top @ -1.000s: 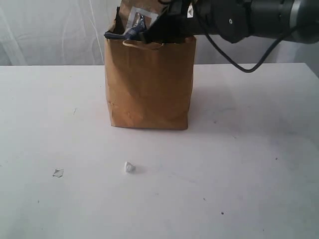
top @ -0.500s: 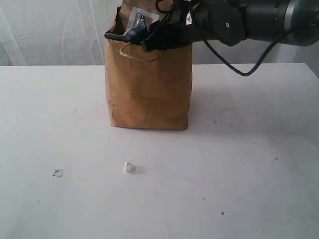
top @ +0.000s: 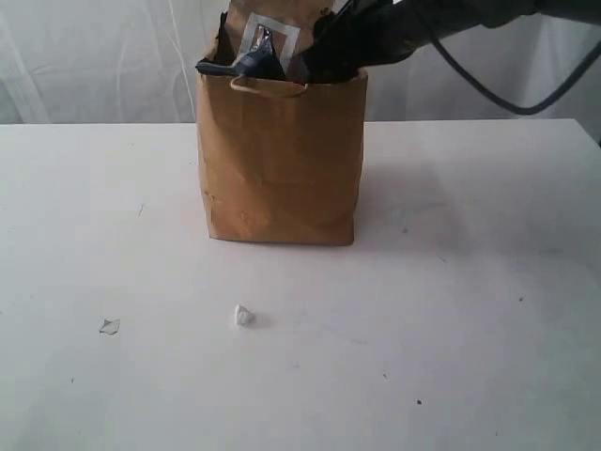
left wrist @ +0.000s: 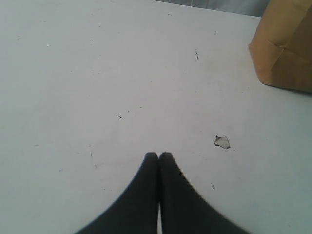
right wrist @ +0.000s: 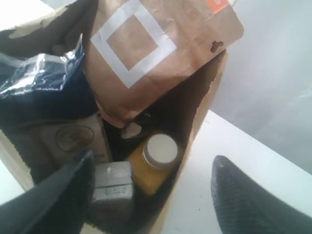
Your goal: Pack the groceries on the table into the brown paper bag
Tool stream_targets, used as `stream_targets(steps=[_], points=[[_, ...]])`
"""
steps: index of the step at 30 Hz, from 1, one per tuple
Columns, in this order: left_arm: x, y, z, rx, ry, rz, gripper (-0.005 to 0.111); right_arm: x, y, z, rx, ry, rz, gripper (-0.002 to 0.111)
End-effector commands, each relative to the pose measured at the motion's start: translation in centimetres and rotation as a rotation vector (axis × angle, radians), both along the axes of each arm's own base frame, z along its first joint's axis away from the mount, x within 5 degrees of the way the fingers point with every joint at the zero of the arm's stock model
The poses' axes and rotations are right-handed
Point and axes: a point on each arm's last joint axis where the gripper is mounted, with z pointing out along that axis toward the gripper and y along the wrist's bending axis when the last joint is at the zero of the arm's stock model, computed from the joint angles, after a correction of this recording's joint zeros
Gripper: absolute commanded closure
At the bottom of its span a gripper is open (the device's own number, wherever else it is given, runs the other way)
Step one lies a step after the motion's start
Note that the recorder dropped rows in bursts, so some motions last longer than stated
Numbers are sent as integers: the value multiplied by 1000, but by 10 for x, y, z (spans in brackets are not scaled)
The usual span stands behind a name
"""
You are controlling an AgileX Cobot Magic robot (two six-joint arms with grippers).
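Exterior view showed one brown paper bag [top: 282, 169] standing upright on the white table [top: 470, 329], with one twisted handle [top: 269, 87] drooping over its front rim. Two groceries poked above the mouth: one brown pouch [top: 268, 23] with a white square, and one long dark packet [top: 233, 62] at the bag's left corner. The right arm [top: 441, 19] reached in from the right, its dark end over the open top. Two small scraps lay on the table in front of the bag, apart from each other: a crumpled white one [top: 244, 316] and a flatter pale one [top: 110, 326] farther left. In the right wrist view, the right gripper [right wrist: 153, 157] hung above the mouth with its two fingers [right wrist: 63, 195] spread wide and nothing between them. Four groceries could be counted inside: the pouch, the dark packet beside it, one yellow bottle with white cap [right wrist: 146, 170] upright at the bottom, and one small carton [right wrist: 112, 190] just beside the bottle. A tan surface with a round mark [right wrist: 73, 139] sat next to the carton; what it was could not be told. In the left wrist view, the left gripper [left wrist: 159, 157] hovered over bare table, its two fingers pressed together on nothing, with one scrap and a corner of the bag ahead of it.
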Motion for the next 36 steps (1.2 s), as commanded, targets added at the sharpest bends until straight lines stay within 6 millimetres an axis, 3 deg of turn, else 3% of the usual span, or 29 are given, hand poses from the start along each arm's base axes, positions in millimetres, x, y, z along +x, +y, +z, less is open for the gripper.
stream_targets(steps=[1, 6, 13, 16, 18, 22, 24, 31, 36], points=[[0, 0, -1, 3, 4, 3, 107, -6, -8, 1, -36, 50, -22, 45], [0, 0, -1, 3, 4, 3, 107, -19, -13, 8, -32, 109, -38, 45], [0, 1, -1, 10, 4, 3, 107, -44, -23, 43, 64, 71, -36, 45], [0, 1, -1, 29, 2, 4, 107, -54, -29, 49, 53, 99, -45, 53], [0, 2, -1, 53, 0, 6, 107, -59, -33, 46, 19, 145, -57, 63], [0, 4, -1, 98, -3, 9, 107, -64, -38, 40, -48, 227, -80, 97], [0, 4, -1, 103, -4, 9, 107, -64, -38, 40, -48, 227, -80, 108], [0, 4, -1, 103, -4, 9, 107, -70, -38, 30, -48, 316, -80, 108], [0, 4, -1, 103, -4, 9, 107, -79, -42, -10, -96, 331, -30, 108]])
